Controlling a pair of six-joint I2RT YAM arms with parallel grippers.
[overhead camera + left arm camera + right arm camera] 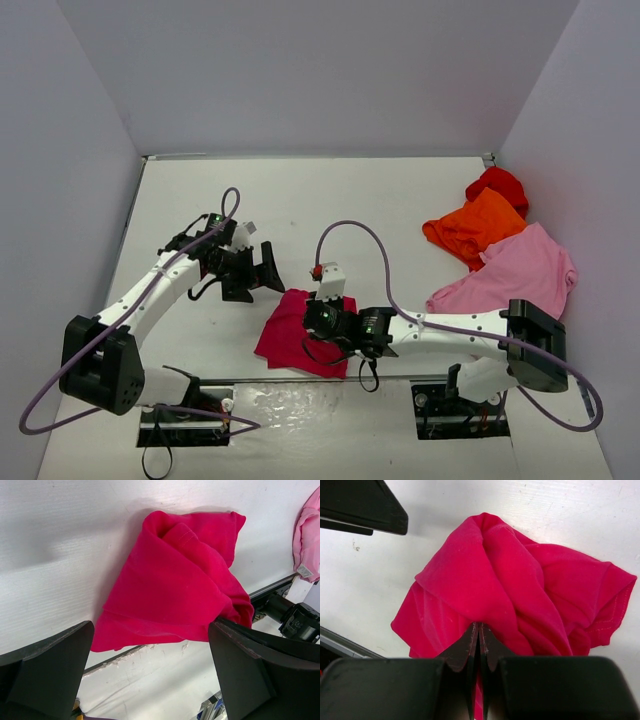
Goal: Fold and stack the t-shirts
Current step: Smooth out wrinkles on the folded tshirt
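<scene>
One crimson-magenta t-shirt (520,580), pinched by right gripper (478,628)

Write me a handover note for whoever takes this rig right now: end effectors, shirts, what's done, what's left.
Left end effector: open, holding nothing, beside the crimson shirt.
Right end effector: shut on a fold of that shirt.
Light pink shirt, orange shirt, red shirt: loose heap, far right.
Done: nothing stacked; crimson shirt lies bunched.
Left: fold all four, stack.
</scene>
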